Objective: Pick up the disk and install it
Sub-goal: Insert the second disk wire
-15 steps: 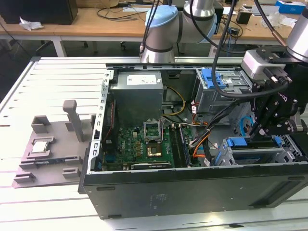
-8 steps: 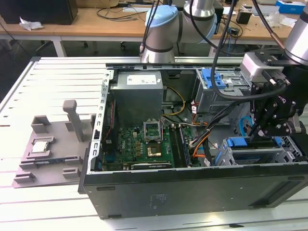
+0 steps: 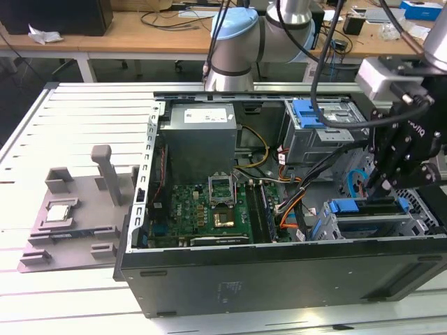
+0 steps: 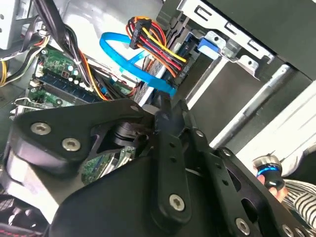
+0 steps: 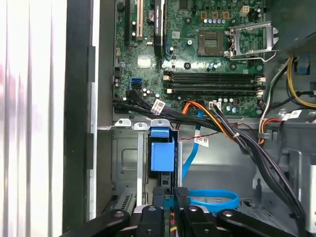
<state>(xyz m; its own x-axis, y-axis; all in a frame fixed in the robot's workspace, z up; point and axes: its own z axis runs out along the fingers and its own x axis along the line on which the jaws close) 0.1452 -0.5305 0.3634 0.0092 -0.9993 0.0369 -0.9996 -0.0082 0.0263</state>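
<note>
Black gripper [image 3: 385, 183] clenched, thin fingers together above blue-bracketed silver-grey disk [image 3: 367, 207] seated in open black computer case's [image 3: 279, 272] bay: install looks near done.

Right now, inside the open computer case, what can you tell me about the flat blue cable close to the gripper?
The flat blue cable is a thin, bright blue ribbon, plastic by its look, smooth and slightly glossy. In the second wrist view it curls in an open loop beside a bundle of red, yellow and black wires. In the first wrist view the loop lies right beside the gripper, and one straight run leads toward the motherboard. Where its ends plug in is hidden.
</note>
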